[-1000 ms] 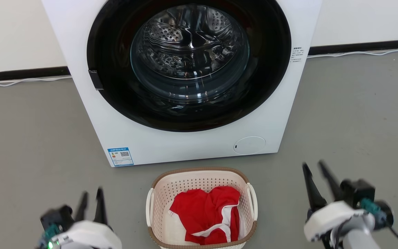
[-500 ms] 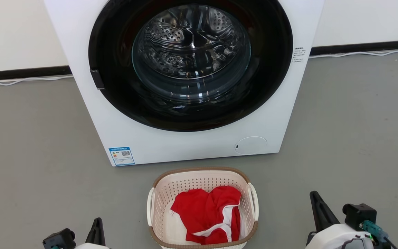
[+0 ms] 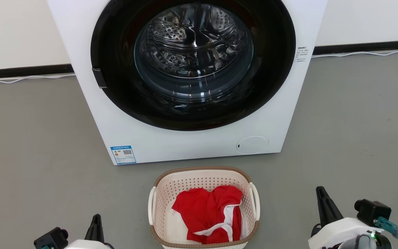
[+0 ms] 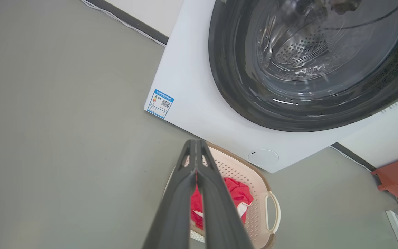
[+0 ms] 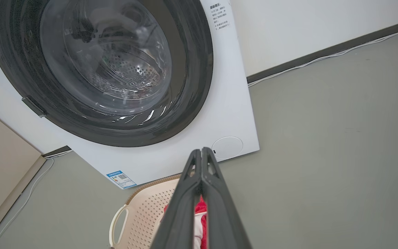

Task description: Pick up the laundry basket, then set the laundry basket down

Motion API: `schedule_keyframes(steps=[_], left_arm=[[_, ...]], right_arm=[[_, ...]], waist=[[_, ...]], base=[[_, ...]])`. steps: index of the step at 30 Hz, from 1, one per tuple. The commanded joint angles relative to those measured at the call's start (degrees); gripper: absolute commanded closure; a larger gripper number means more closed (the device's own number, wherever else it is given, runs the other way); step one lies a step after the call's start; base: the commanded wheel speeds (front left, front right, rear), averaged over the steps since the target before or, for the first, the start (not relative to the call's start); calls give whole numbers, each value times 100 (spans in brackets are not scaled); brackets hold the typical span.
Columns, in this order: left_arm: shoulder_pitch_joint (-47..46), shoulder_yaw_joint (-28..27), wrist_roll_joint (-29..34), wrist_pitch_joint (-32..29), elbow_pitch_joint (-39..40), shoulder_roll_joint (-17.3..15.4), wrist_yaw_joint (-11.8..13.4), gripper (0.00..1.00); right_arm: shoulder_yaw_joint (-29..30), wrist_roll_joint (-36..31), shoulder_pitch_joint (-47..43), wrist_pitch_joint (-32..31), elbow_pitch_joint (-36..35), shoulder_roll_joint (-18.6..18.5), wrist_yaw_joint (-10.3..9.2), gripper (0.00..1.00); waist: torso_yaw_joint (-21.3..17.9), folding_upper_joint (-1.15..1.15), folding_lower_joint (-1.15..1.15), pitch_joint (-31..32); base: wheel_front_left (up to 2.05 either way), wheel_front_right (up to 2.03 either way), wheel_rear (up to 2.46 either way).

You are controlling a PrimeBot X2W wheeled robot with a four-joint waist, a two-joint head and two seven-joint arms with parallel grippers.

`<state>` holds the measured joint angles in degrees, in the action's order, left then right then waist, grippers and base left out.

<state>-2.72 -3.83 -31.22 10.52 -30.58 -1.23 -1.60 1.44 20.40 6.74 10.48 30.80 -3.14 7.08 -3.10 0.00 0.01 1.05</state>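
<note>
The laundry basket (image 3: 199,182) sits on the grey floor (image 3: 47,138) just in front of the washer (image 3: 192,141), with a red cloth (image 3: 209,211) inside; the left hand (image 3: 97,219) is clenched and empty, off to its left; the right hand (image 3: 320,193) is clenched and empty, off to its right.

Bright, even, diffuse light fills every view; shadows are faint, just a soft dark band on the floor (image 3: 29,138) along the foot of the washer (image 3: 185,148). White glare streaks cross the door glass (image 4: 285,101) above the left tool (image 4: 195,142) and above the right tool (image 5: 201,150). Focus is sharp throughout; both wrist views stretch the round door into an oval.
</note>
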Motion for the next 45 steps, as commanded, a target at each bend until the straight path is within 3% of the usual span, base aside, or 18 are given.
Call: schedule_keyframes(steps=[1, 45], left_arm=[[-227, -56, -152, -30, 191, -55, -62, 100], [-280, -152, -2786, -772, 839, -104, -296, 100]], right_arm=[[5, 192, 151, -61, -197, -31, 8, 100], [228, 3288, 59, -787, -854, -6, 23, 100]], waist=[[4, 0, -1, -1], [140, 0, -1, -55]], base=[[0, 0, 0], [0, 0, 0]])
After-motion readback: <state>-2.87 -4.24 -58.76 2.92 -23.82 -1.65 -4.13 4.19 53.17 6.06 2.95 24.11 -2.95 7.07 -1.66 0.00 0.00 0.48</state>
